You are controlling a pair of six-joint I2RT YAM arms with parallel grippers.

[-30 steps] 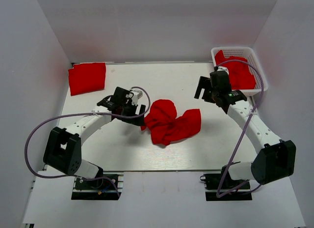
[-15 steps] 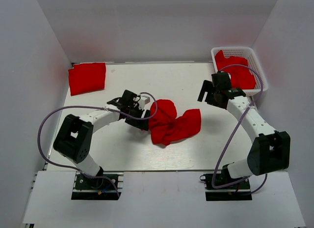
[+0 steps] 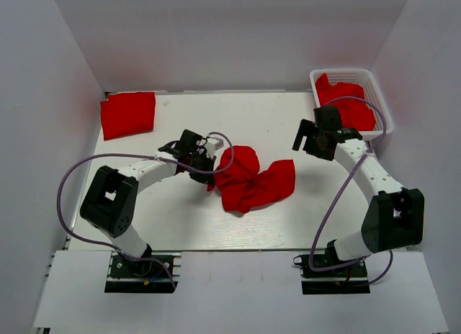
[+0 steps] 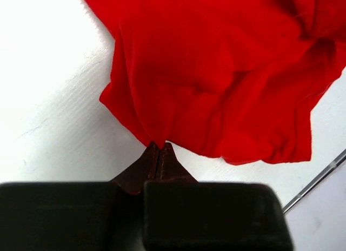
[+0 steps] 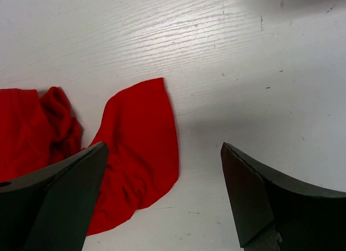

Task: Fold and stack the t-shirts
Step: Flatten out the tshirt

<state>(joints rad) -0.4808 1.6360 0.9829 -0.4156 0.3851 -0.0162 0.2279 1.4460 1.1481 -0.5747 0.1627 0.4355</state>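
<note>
Left wrist view is showing your left hand [image 4: 158, 146] pinched shut on the left edge of the crumpled shirt [image 4: 216, 72], fingertips pressed together with a fold of cloth caught between them. The crumpled shirt is lying bunched in the middle of the bench [image 3: 288, 219], well apart from the folded shirt [image 3: 128, 114] at the far left corner and from the spare shirts [image 3: 347, 104] sitting in the basket [image 3: 380, 129] at far right. Your right hand [image 3: 306, 138] is hanging wide open over bare bench, between the basket and the crumpled shirt, gripping nothing. By my reading you are working the spreading step, with folding not yet begun on this one. Next you are needing the right hand down on the lobe nearest it, then both hands drawing apart to flatten the cloth without dragging it off the bench.
</note>
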